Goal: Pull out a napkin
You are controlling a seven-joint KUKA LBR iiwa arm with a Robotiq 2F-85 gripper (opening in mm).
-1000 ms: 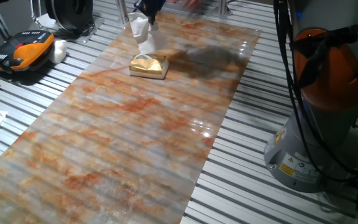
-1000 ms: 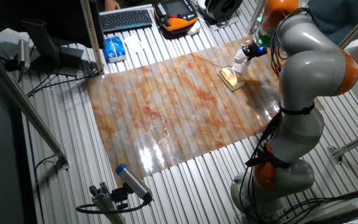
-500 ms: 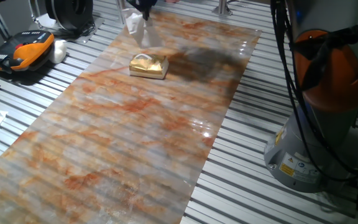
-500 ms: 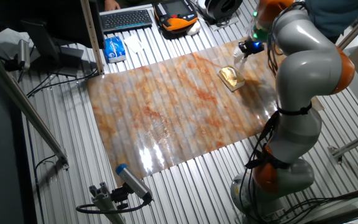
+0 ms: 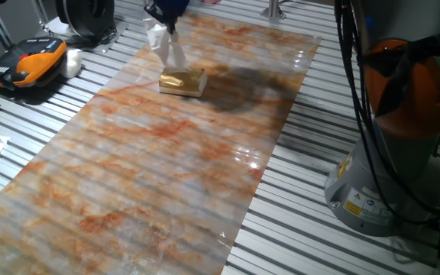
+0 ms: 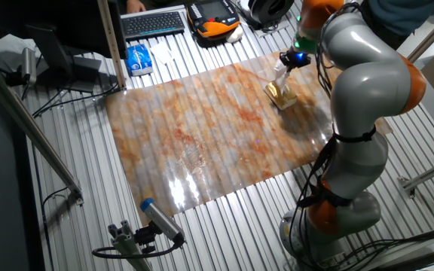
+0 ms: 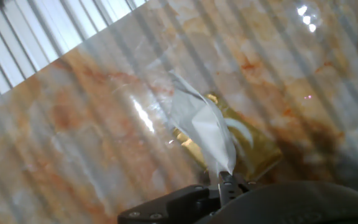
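The napkin [image 5: 163, 43] is white and crumpled, hanging from my gripper [image 5: 166, 18] above the gold napkin box [image 5: 182, 80]. Its lower end hangs just over the box top; I cannot tell whether it still touches the slot. In the other fixed view the gripper [image 6: 288, 62] holds the napkin [image 6: 279, 71] just above the box [image 6: 282, 94]. In the hand view the fingertips [image 7: 224, 182] are pinched together on the napkin [image 7: 204, 129], with the box [image 7: 241, 149] below it.
The box sits on a marbled orange-grey mat [image 5: 166, 153] over a slatted metal table. An orange and black pendant [image 5: 25, 65] lies at the left. A keyboard [image 6: 154, 22] and a blue pack [image 6: 137, 59] lie beyond the mat. The robot base [image 5: 392, 137] stands at the right.
The gripper has moved up and to the left with the napkin, keeping it above the gold box. The box has stayed in place.
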